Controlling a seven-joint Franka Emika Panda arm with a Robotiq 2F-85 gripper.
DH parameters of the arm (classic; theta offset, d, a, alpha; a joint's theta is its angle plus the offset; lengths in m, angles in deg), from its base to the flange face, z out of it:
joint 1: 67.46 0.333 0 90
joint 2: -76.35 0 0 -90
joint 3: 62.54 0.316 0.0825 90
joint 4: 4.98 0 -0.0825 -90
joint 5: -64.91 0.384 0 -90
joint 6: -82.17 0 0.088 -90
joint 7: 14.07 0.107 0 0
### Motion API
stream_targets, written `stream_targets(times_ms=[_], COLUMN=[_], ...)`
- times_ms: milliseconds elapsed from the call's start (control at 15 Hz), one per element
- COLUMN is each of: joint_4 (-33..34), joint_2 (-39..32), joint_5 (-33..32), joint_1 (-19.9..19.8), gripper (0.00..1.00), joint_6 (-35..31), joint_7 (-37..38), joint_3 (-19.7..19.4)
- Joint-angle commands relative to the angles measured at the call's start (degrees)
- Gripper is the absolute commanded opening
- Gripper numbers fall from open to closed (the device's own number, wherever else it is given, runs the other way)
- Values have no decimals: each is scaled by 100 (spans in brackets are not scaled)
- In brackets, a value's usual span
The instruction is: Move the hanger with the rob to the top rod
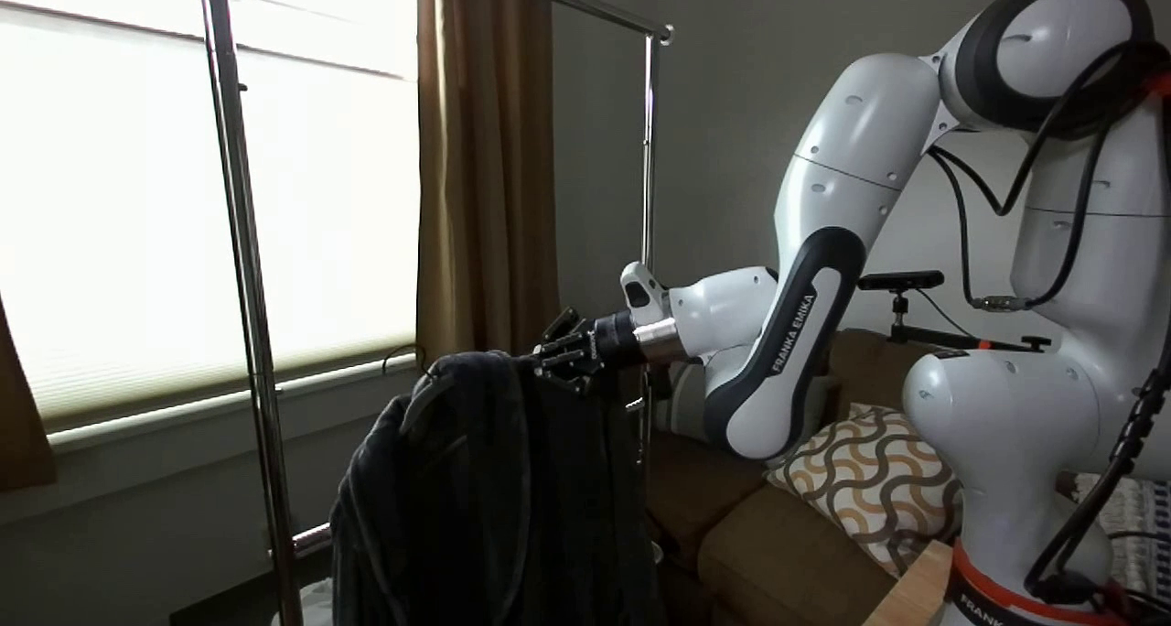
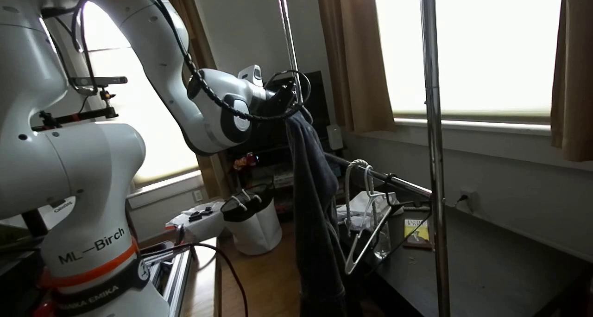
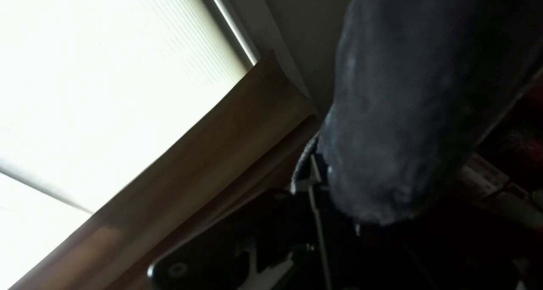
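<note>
Pressing together at the tips of the gripper (image 1: 540, 359) and pinching the hanger (image 1: 427, 402) just at the top of the dark robe (image 1: 476, 516); taking hold there, presumably, to let so bulky a load dangle straight instead of tipping. Perhaps catching some cloth as well, being too dark in the wrist view to tell. Lying nearly level at the end of the arm (image 1: 846, 168) and meeting the robe from the side, likely so as to leave the space overhead free for hooking. Resting on no visible rod, draping in long folds below the grip in both exterior views. Covering one end of the lower rod (image 2: 410, 186) in an exterior view; bearing a white hanger (image 2: 349, 267) and a black hanger (image 2: 396, 207) farther along that rod, probably as storage for spares. Aiming, by the task, for the top rod (image 1: 576, 3), well above the load; needing such height, in all likelihood, to give so long a robe room. Calling next for a steady lift, then for settling the hanger up there before any loosening. Risking, on the way, a snag of loose cloth against the upright (image 1: 649, 196). Backing all this with a curtain (image 1: 485, 168) gathered beside a bright window (image 1: 320, 196), probably for daylight.
</note>
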Motion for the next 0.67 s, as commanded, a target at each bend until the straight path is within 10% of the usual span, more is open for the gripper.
stream_targets(times_ms=[0, 400, 600], joint_4=[-4, 70, 2], joint_2=[-189, -839, -366], joint_5=[-510, -963, -1001], joint_1=[62, 198, 22], gripper=[2, 2, 9], joint_6=[-936, -1373, -875], joint_7=[940, 3052, 2254], joint_3=[-658, -1829, -1475])
